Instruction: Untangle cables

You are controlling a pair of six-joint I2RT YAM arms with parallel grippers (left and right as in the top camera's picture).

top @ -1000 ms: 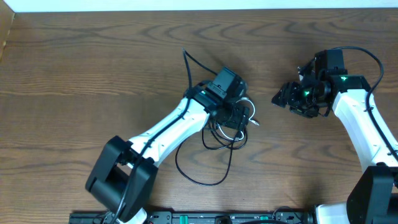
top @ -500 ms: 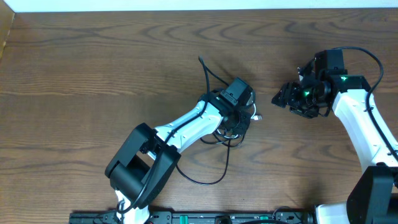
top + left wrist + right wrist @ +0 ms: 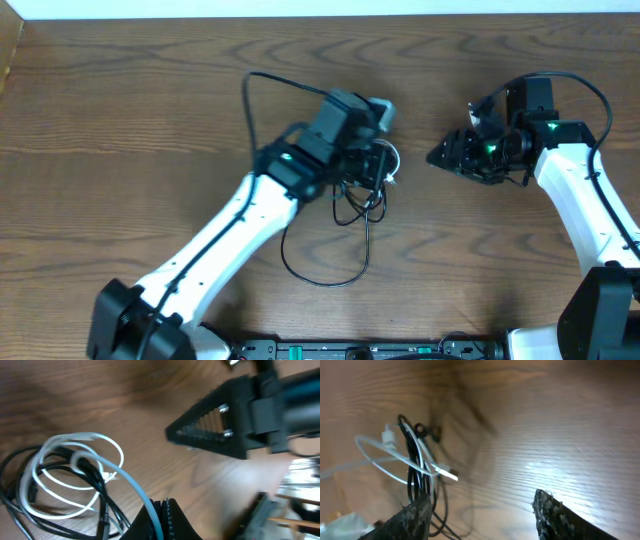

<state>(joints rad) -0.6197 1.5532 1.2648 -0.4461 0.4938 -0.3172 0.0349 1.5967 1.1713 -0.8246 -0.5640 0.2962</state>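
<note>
left tool [image 3: 162, 506] clamps the white cable [image 3: 131, 487]; right tool [image 3: 481, 511] gapes just beside.

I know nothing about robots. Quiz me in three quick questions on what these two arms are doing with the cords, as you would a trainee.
1. True or false: the left end effector is shut on the white cable.
2. Pick one. The right end effector is: A) shut on a cable; B) open and touching no cable; C) out of every view.
3. Fill in: the cord tangled with the white cable is coloured ____.

Key: 1 true. 2 B. 3 black: the black cable runs through the white loops.
</note>
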